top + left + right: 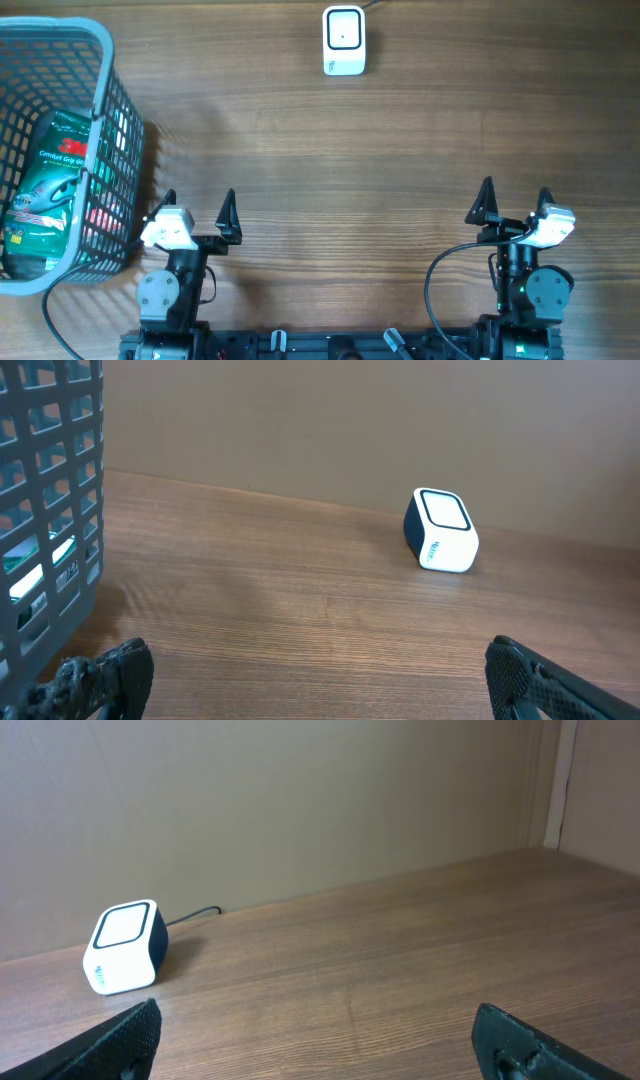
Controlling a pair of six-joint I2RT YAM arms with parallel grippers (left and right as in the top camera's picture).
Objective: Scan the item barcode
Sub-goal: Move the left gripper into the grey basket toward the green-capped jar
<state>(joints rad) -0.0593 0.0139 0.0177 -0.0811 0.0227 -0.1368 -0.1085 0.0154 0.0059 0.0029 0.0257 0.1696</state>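
The grey basket (118,160) at the left holds the green package (50,190), glossy, with white lettering. At the near side, the left gripper (198,205) and right gripper (515,195) have their fingers spread wide, both empty.

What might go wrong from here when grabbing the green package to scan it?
The green package lies inside the basket, so the open left gripper may catch the mesh wall or drag the basket. The glossy wrapping may slip. No barcode is visible yet, so it may reach the scanner turned the wrong way.
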